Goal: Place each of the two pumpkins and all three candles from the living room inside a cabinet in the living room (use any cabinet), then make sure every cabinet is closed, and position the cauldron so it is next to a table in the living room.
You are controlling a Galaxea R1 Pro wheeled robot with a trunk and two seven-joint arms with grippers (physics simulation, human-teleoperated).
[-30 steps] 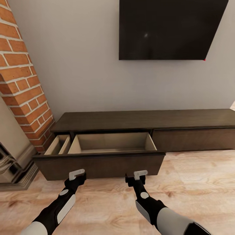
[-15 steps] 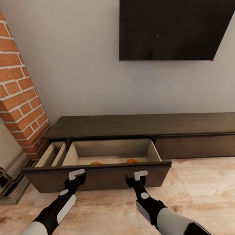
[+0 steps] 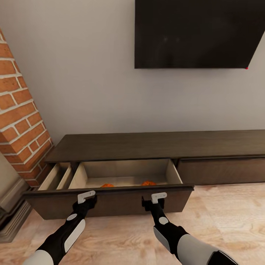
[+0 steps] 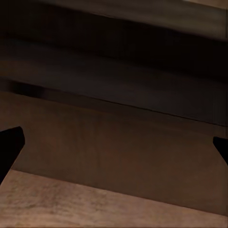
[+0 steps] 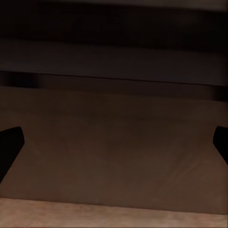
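The long dark-brown cabinet [image 3: 154, 145] stands against the wall with its left drawer [image 3: 110, 203] pulled out. Inside, the orange tops of two pumpkins [image 3: 107, 185] [image 3: 148, 183] peek over the drawer front on the pale floor of the drawer. My left gripper [image 3: 87, 195] and right gripper [image 3: 158, 197] hover just in front of the drawer front, both open and empty. In the wrist views the dark drawer front [image 4: 114, 142] [image 5: 114, 156] is close ahead, with black fingertips [image 4: 9, 145] [image 5: 10, 142] far apart at the picture's sides.
A narrow side compartment [image 3: 57, 176] is open left of the drawer. A brick chimney [image 3: 18, 110] and a fireplace base [image 3: 11, 217] stand at the left. A black TV [image 3: 195, 33] hangs above. Wood floor [image 3: 228, 221] stretches to the right; the right drawer front [image 3: 221, 171] is shut.
The whole view has shifted: the camera has come closer to the cabinet and sees deeper into the drawer, so the two pumpkins now show. Both arms hold the same pose.
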